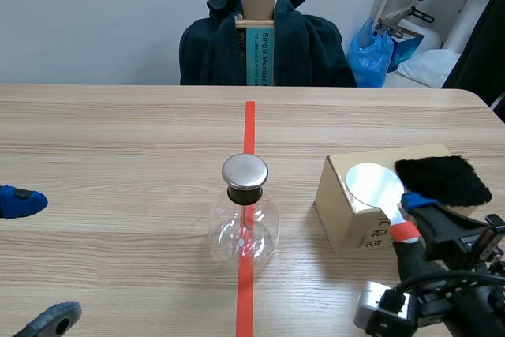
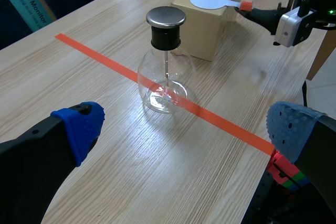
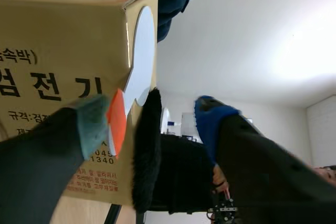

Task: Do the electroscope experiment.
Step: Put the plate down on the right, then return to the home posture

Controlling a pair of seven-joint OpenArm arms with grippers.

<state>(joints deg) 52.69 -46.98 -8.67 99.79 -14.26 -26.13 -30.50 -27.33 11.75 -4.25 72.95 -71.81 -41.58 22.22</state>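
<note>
The electroscope, a clear round flask with a metal cap and a thin rod inside, stands on the red tape line at the table's middle; in the left wrist view the flask is ahead of my left gripper. That left gripper is open and empty at the near left. A white disc paddle with an orange-red handle lies on a cardboard box beside a black fur cloth. My right gripper is open, turned sideways, with the handle against its grey-green pad and the cloth's edge between the fingers.
A chair draped with a dark jacket and holding an upright box stands past the table's far edge. A blue bag sits behind at the right. The table's right edge runs close to the cardboard box.
</note>
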